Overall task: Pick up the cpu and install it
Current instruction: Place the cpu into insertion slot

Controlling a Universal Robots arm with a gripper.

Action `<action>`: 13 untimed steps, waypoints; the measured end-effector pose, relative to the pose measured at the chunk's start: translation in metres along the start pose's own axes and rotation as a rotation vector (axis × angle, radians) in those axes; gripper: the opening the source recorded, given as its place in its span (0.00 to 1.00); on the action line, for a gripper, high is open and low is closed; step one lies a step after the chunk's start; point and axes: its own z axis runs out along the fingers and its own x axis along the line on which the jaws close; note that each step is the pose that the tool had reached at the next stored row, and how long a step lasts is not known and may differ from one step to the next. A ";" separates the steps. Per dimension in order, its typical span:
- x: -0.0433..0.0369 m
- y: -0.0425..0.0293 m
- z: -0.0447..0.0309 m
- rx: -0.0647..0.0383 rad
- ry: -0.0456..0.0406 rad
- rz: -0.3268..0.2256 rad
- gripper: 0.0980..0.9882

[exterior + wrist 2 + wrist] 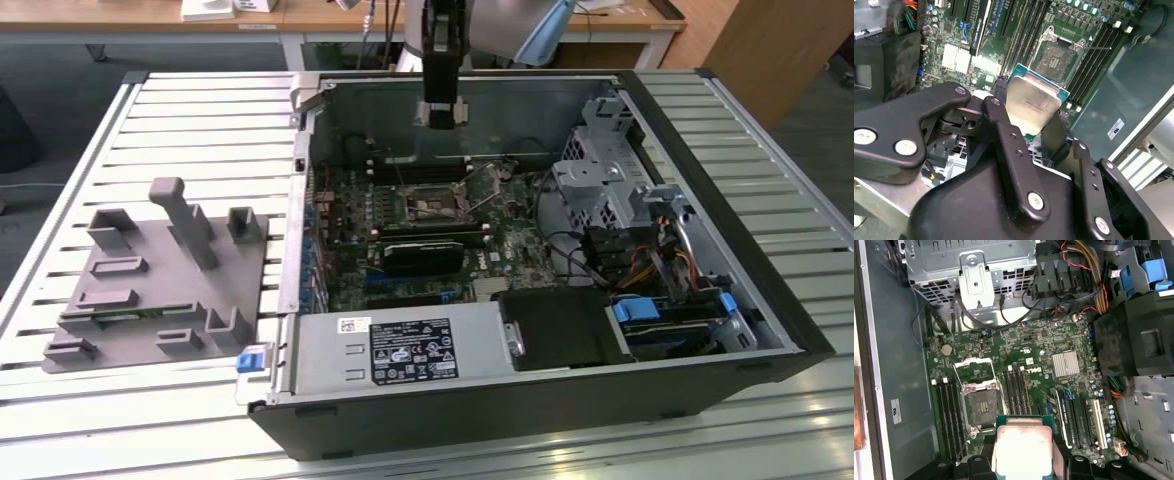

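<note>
1. The gripper (441, 112) hangs over the open computer case (534, 415), which lies on the slatted table (174, 100).
2. Its black fingers (1004, 130) are clamped on the cpu (1031, 102), metal top showing in both wrist views (1021, 450).
3. The cpu is held in the air above the green motherboard (1029, 347), clear of it.
4. The socket (979, 402) sits near the chip, not touching it.
5. A grey fixture (147, 290) stands beside the case, at the exterior view's left.
</note>
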 end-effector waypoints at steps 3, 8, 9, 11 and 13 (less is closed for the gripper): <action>0.0000 -0.0001 0.0008 0.000 0.0001 0.000 0.49; 0.0000 -0.0002 0.0020 0.000 -0.0001 0.000 0.49; 0.0000 -0.0002 0.0023 0.000 0.0000 0.000 0.49; 0.0000 -0.0002 0.0029 0.000 0.0002 0.000 0.49; 0.0000 -0.0003 0.0035 0.000 0.0000 0.000 0.49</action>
